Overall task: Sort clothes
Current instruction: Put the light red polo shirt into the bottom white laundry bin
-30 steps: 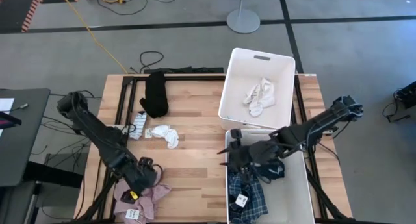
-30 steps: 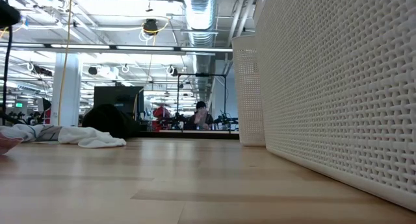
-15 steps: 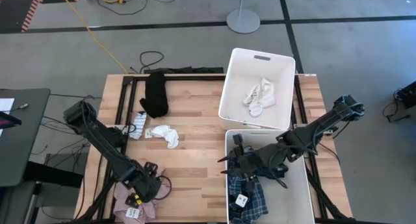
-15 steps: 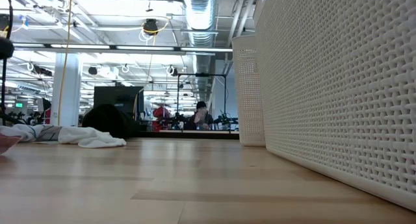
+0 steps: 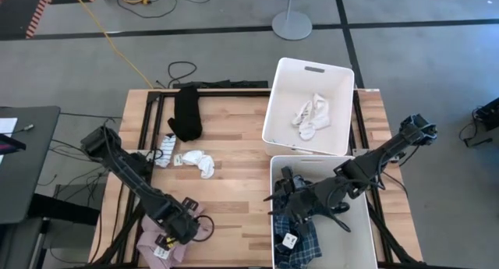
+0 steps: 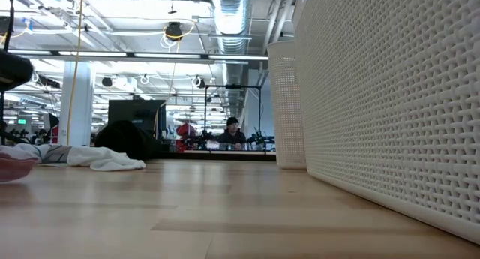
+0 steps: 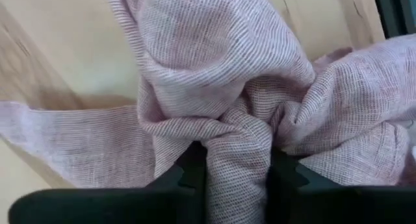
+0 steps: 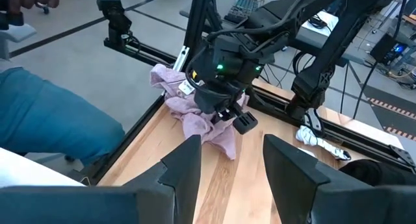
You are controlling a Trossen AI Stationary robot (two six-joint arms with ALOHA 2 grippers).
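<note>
- The left gripper is pinched on a fold of the crumpled pink woven garment — which lies at the wooden table's near left corner.
- The right gripper hovers with fingers partly open and empty over the near white plastic bin — the blue plaid shirt lies inside it.

The left gripper has bunched the pink piece tighter; the right gripper rose slightly.
</note>
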